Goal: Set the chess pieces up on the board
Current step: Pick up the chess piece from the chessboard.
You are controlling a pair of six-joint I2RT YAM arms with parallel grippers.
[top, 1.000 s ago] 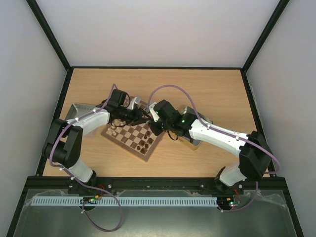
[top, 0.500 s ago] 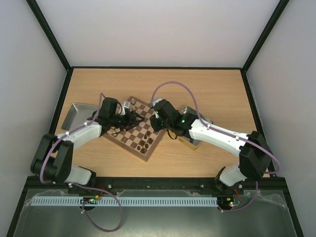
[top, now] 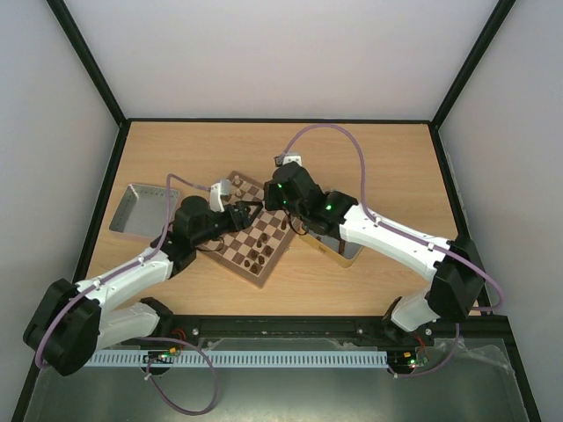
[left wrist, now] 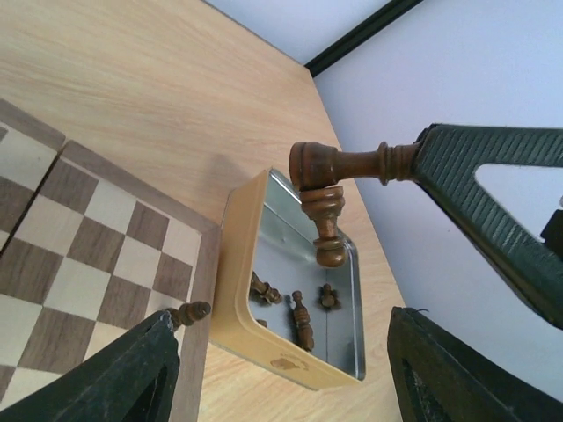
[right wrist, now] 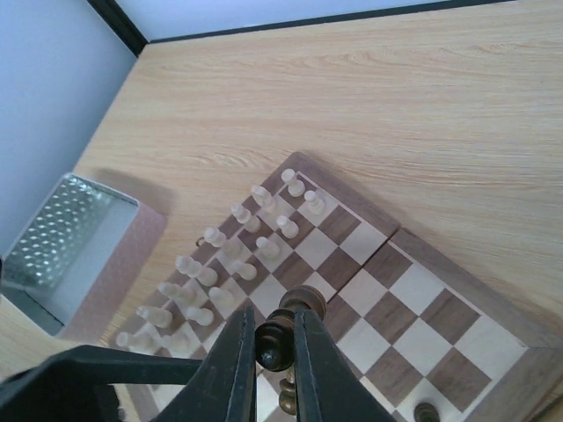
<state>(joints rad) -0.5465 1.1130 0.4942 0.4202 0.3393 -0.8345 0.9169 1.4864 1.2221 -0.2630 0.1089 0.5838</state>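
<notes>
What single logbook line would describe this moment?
left gripper: open, empty | right gripper: shut on dark chess piece over board | pale pieces: standing on board | metal tin: holds dark pieces

Overhead view looks down from behind; both close wrist views share the board point(top: 261, 236).

I log the board point(top: 264, 233) between tray point(top: 141, 209), left, and tin point(left wrist: 230, 290), right; chess pieces point(left wrist: 299, 318) lie inside the tin.

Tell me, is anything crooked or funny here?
The board sits crooked, turned cornerwise to the table edges. Some dark chess pieces lie tipped over in the tin.
</notes>
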